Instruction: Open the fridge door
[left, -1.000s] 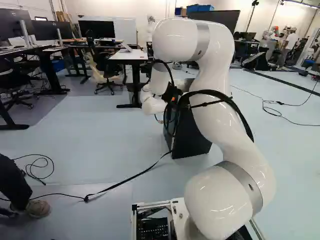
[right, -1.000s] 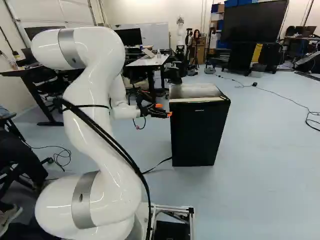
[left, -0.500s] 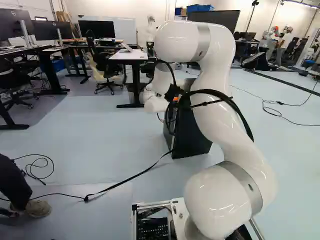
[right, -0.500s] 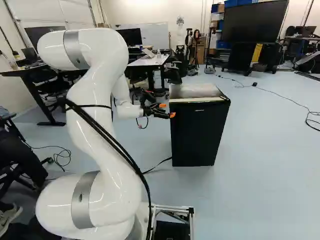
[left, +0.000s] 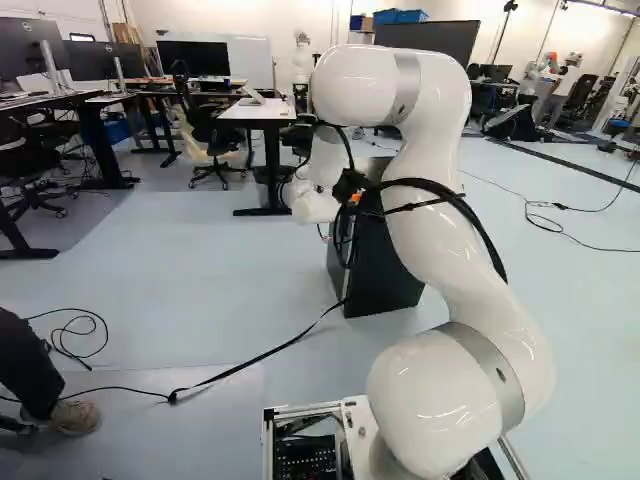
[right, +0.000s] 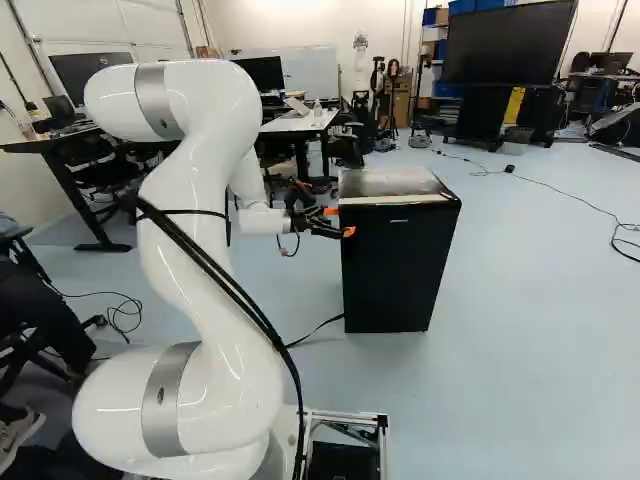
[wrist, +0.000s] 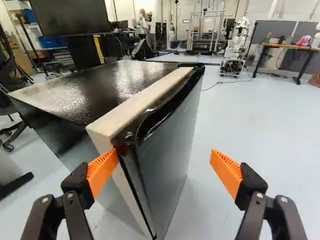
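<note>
- Fridge (right: 395, 268): upright on the floor (right: 530, 330), right of the arm (right: 215, 250) in the right base view; partly hidden behind the arm in the left base view.
- Door (wrist: 172, 160): seated flush along the fridge body; the door is closed. A pale strip (wrist: 137, 102) runs along its top edge, next to a recess (wrist: 162, 115) in the upper front.
- Hand (right: 338, 221): level with the upper part of the fridge, at its near upper corner. Fingers spread wide; nothing gripped.
- Finger alignment: in the wrist view, the door's near edge lies between the two fingers. One orange pad (wrist: 102, 170) is at the door's upper corner; contact cannot be confirmed. The opposite pad is in front of the door face, well apart from it.
- Black cable (left: 250, 358): routed across the floor to near the foot of the fridge.
</note>
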